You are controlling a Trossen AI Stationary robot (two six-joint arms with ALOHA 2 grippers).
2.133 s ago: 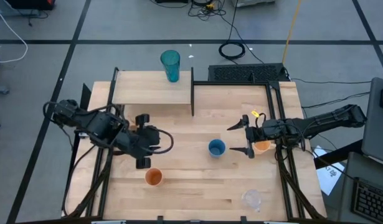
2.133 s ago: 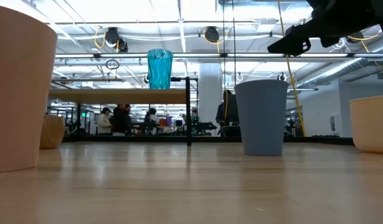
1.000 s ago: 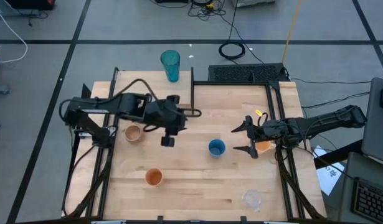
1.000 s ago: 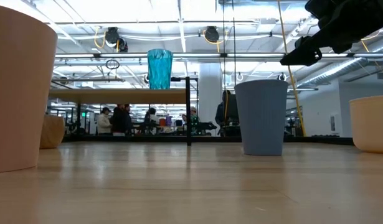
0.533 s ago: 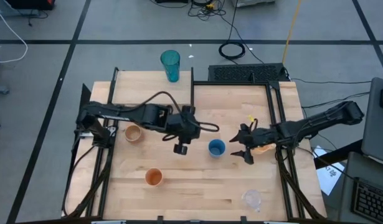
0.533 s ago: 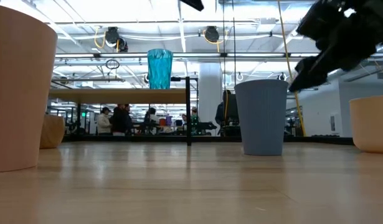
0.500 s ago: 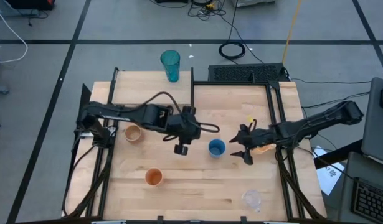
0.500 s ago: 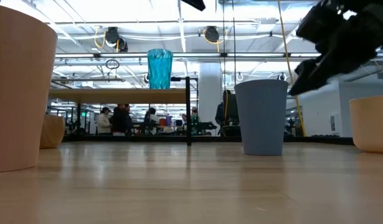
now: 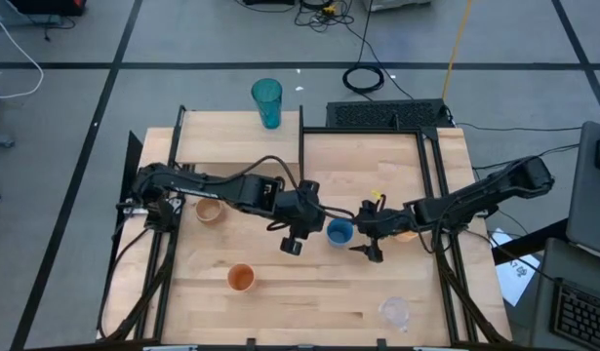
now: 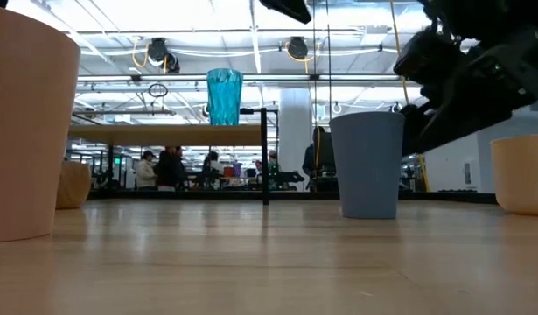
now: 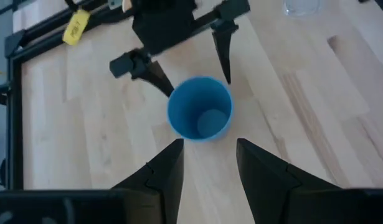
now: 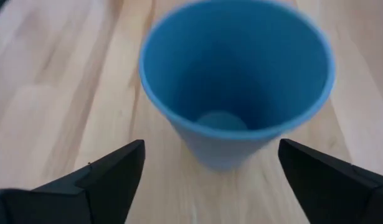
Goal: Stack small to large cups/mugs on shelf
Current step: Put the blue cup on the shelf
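A blue cup stands upright on its base mid-table; it also shows in the low view. My left gripper is open just to its left, with the cup ahead of its fingertips. My right gripper is open just to the cup's right, its fingers standing apart before the cup. Neither touches it. A teal tumbler stands on the shelf board. A tan mug, an orange cup and a peach mug stand on the table.
A clear cup stands near the front right corner. A black upright post marks the shelf's right end. The orange cup stands close to the low camera. People move in the room beyond the table.
My left gripper has gone toward the table's right edge, from by the tan mug up to the blue cup. My right gripper has gone left toward the same cup and come lower. The cups have stayed put.
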